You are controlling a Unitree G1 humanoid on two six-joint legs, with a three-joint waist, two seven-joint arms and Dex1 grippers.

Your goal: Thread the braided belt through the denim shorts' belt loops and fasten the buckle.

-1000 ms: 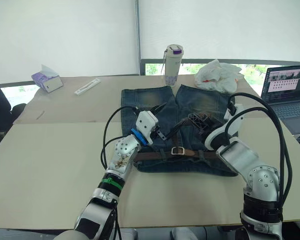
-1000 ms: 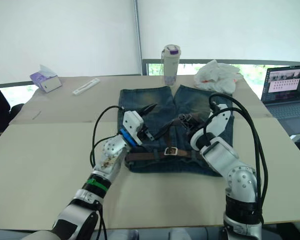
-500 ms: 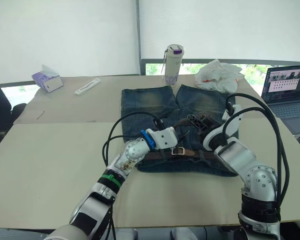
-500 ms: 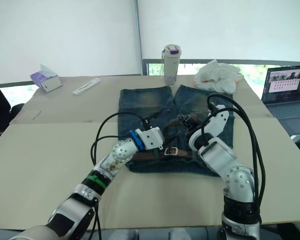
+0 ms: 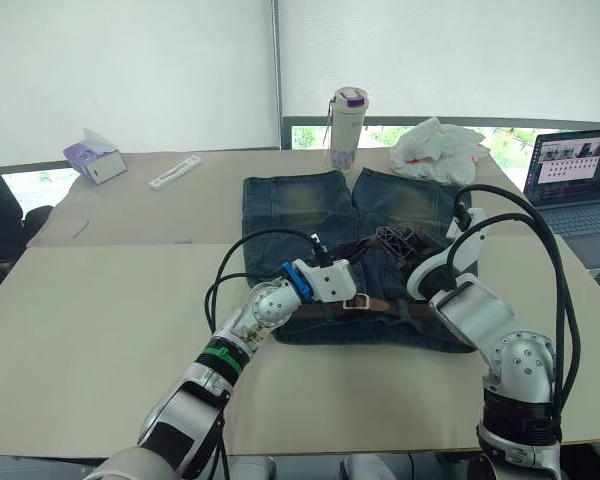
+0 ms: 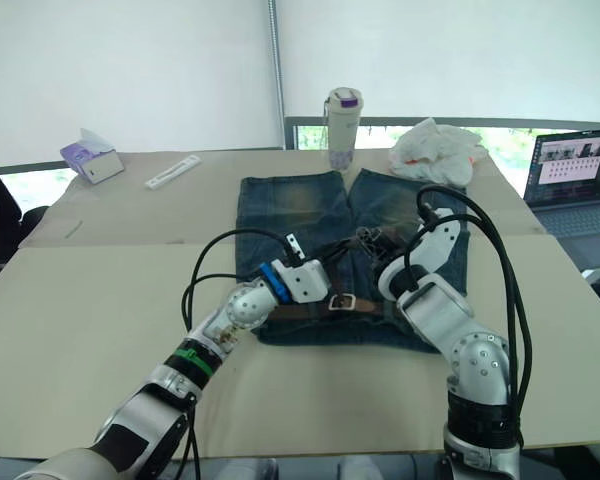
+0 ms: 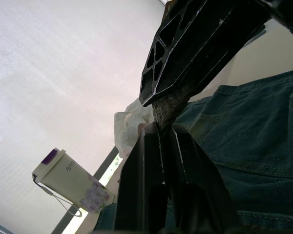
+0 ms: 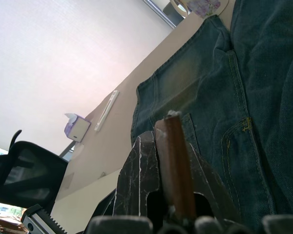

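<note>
In the head views, the blue denim shorts with faded legs [image 5: 350,255] lie flat on the beige table [image 5: 100,330], waistband nearest the robot. The dark brown braided belt [image 5: 310,311] runs along that waistband through the denim belt loops [image 5: 401,311], its silver rectangular buckle [image 5: 355,302] just right of the left gripper [image 5: 358,272]. The right gripper [image 5: 388,240] hangs just beyond the buckle, over the shorts. Bare table lies wide to the left gripper's left.

In the left wrist view, the left gripper's fingers [image 7: 151,161] press together on a frayed strap end.

In the right wrist view, the right gripper [image 8: 166,141] clamps the brown belt tip.
</note>
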